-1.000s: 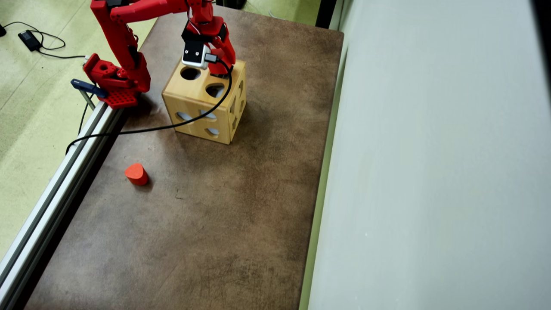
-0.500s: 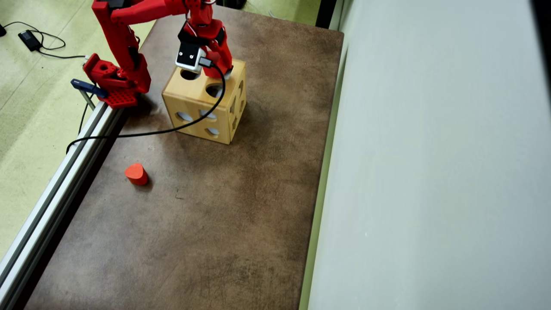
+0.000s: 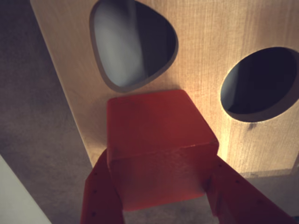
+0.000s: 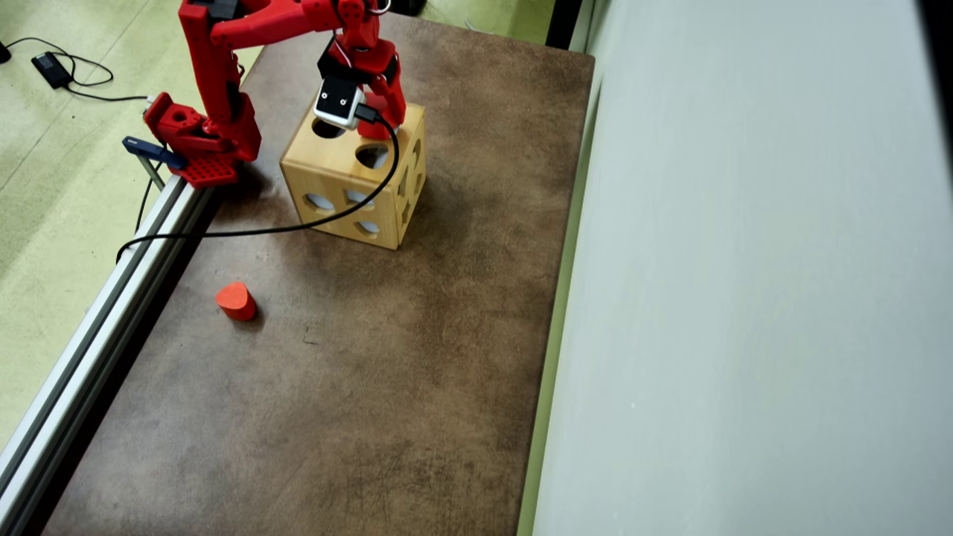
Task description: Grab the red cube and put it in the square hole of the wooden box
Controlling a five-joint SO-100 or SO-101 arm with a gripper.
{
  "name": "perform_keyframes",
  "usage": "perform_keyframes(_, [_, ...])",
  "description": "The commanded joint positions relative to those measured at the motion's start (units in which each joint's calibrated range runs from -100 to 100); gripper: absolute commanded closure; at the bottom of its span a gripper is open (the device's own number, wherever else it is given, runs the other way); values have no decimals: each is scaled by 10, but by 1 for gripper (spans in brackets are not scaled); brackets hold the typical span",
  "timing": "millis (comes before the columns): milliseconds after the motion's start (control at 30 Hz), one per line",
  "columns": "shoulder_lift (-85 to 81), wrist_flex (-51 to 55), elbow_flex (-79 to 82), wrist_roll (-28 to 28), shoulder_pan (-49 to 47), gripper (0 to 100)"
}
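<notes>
In the wrist view my gripper (image 3: 161,161) is shut on the red cube (image 3: 159,140), with one red finger (image 3: 100,191) on each side of it. The cube hangs just above the top face of the wooden box (image 3: 210,60). A rounded triangular hole (image 3: 133,42) lies beyond the cube and a round hole (image 3: 261,81) to its right. No square hole shows in this view. In the overhead view the gripper (image 4: 376,126) stands over the far right part of the box top (image 4: 335,167), and the wrist camera hides the cube.
A red rounded block (image 4: 236,301) lies on the brown mat (image 4: 357,357) nearer the front left. The arm's base (image 4: 197,141) is clamped on the metal rail (image 4: 97,313) at the left edge. A black cable (image 4: 260,229) trails across the box. A pale wall (image 4: 744,298) bounds the right side.
</notes>
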Motion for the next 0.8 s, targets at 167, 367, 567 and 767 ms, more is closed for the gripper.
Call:
perform_keyframes(167, [3,2,-42,-3,-11,96])
perform_keyframes(367, [3,3,-61,-14,-20,96])
perform_keyframes(567, [3,3,-62,-14,-29,96])
perform_keyframes(767, [3,4,-58,-14,-29,96])
